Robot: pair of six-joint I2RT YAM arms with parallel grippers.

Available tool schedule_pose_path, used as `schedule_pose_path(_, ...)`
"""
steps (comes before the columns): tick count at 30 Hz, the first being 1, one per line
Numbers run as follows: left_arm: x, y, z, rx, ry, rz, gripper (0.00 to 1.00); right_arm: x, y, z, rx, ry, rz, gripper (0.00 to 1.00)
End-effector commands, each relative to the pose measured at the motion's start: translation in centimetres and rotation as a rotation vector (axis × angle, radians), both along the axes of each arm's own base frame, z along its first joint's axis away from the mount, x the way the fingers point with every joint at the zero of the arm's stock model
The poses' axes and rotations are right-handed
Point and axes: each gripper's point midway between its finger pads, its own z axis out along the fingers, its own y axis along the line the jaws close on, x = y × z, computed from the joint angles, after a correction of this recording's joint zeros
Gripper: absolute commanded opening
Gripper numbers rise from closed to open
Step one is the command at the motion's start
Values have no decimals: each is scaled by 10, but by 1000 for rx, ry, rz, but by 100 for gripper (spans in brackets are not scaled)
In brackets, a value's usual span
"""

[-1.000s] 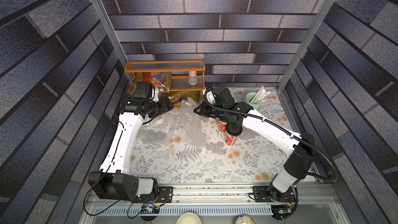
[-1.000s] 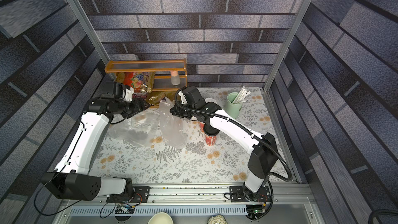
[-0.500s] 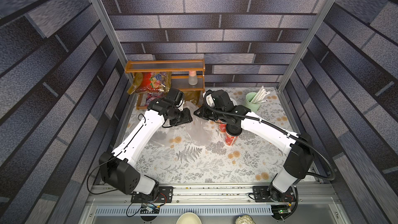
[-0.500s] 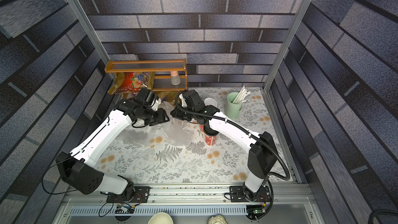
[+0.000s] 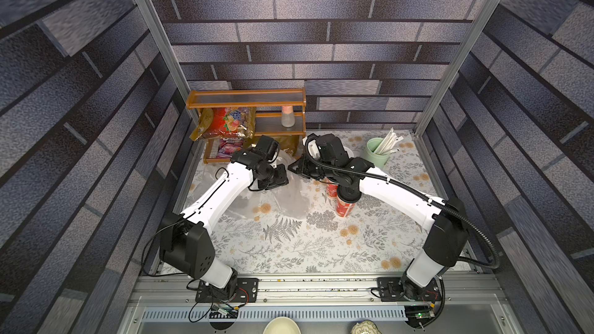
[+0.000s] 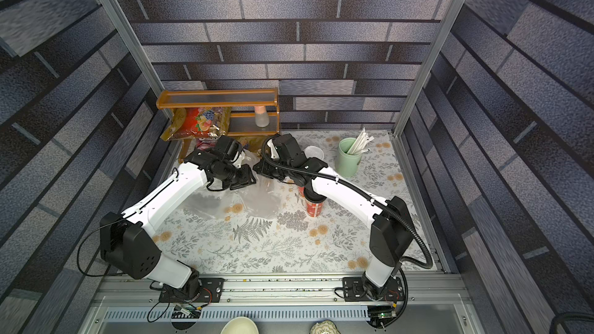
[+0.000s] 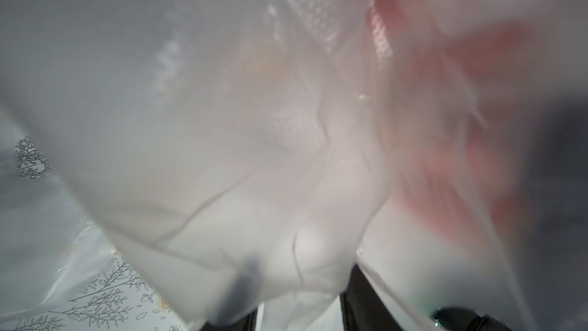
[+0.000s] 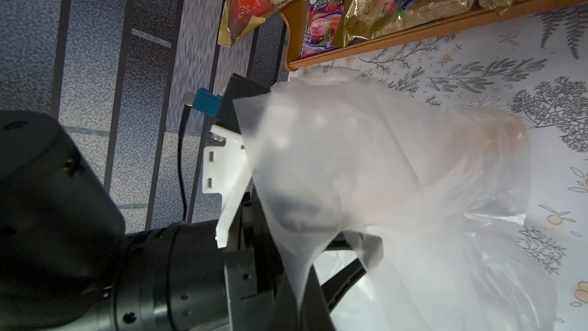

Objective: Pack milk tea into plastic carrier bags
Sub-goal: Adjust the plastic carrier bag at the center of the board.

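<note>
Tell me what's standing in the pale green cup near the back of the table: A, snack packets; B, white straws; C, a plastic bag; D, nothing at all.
B: white straws stick up out of the pale green cup, as both top views show.

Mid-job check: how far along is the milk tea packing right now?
Done: nothing packed; the black-lidded cup and white-lidded cup stand on the table outside any bag. In hand: the right gripper pinches a clear carrier bag raised at its top, with the left gripper at the same bag, grip unclear. Left: open it and load every cup.
</note>
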Motion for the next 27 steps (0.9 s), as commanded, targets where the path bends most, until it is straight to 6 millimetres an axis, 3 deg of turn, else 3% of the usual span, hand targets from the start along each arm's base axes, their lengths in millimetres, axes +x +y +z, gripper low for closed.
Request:
schedule_pose_path(1,7,2,-5,-10,-30,19,30,-5,-3,2,-8,0,-8,0)
schedule_pose_path(5,9,3,17,-92,-120,12,17,0,-26,-14,-153,-14,-78,0)
schedule_pose_path(13,-5,8,52,-414,-200,-49,5,12,-80,-41,-429,-43,-202,0)
schedule_pose_path(19,-21,16,84,-631,-260,-120,1,15,-116,-40,-555,-79,-269,0)
schedule_pose_path(27,-28,18,103,-815,-283,-195,3,13,-130,-55,-613,-44,-283,0)
